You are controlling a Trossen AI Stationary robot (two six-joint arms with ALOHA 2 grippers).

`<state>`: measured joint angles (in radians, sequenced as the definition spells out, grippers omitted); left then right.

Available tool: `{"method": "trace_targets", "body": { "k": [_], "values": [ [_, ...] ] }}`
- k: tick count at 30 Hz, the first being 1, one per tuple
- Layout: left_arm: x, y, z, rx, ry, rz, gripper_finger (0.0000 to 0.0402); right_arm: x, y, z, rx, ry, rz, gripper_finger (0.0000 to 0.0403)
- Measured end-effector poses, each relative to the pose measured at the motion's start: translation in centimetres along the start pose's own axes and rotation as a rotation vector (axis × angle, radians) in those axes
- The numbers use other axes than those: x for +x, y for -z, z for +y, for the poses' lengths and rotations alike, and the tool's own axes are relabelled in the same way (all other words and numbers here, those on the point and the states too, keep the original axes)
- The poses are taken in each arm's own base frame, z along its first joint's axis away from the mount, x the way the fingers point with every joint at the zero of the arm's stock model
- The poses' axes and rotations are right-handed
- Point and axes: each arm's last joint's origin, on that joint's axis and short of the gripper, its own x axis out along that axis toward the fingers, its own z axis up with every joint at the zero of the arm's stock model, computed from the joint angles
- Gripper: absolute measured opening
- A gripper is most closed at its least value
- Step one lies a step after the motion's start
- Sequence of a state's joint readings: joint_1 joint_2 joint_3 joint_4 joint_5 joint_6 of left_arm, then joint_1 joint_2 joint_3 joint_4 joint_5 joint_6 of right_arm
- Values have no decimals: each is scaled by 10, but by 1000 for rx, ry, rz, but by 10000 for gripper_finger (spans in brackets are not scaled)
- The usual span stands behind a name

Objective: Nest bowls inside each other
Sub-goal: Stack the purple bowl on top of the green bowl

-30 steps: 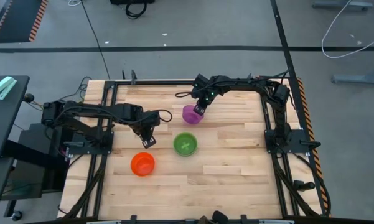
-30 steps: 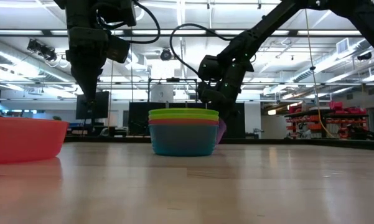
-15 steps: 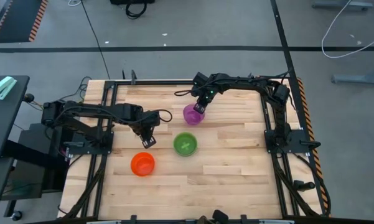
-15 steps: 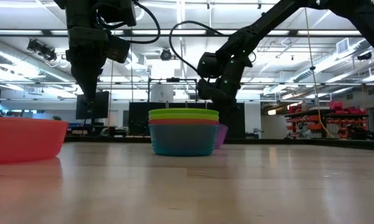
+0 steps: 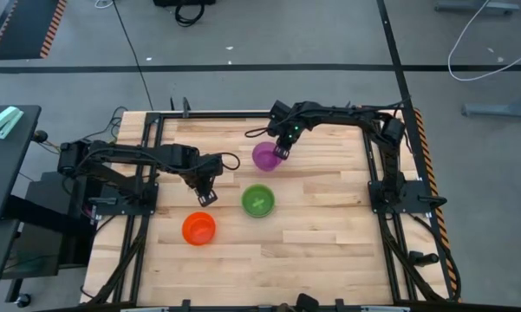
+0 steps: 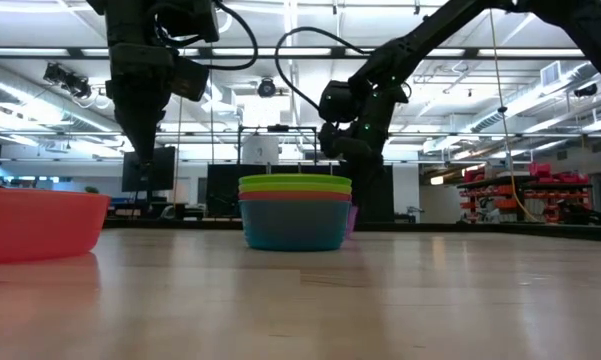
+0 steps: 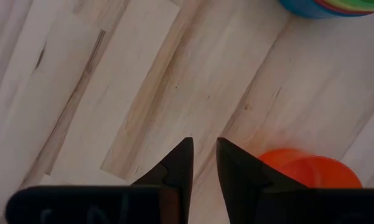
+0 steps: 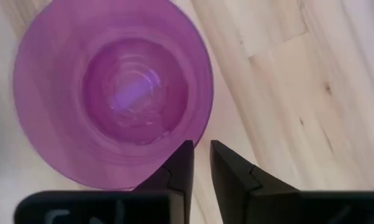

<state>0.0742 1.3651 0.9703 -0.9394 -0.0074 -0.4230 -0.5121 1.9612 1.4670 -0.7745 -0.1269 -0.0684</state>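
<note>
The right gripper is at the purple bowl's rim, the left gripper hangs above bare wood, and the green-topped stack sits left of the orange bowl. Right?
Not quite. In the high view the stack sits right of the orange bowl, not left. The right gripper is at the purple bowl, and the left gripper hangs above bare wood.

We see a grey floor (image 5: pixel 243 39) with dark tape lines around the wooden worktop (image 5: pixel 321 234), and ceiling strip lights (image 6: pixel 570 92) across the hall behind it.

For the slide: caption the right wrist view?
Right gripper hovering at the rim of the purple bowl on the wooden table.
</note>
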Motion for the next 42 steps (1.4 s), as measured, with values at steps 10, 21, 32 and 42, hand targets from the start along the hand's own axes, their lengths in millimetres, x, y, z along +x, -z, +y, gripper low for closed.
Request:
{"method": "trace_targets", "body": {
  "k": [10, 21, 32, 42],
  "values": [
    [0, 0, 0, 16, 1, -2, 84, -3, -1, 6, 17, -4, -7, 111],
    [0, 0, 0, 15, 1, -1, 76, -2, -2, 10, 61, -7, -11, 111],
    [0, 0, 0, 14, 1, -1, 77, 6, -2, 8, 85, 2, -6, 108],
    [0, 0, 0, 7, 1, -1, 75, 12, -4, 4, 83, 21, -15, 107]
  ]
}}
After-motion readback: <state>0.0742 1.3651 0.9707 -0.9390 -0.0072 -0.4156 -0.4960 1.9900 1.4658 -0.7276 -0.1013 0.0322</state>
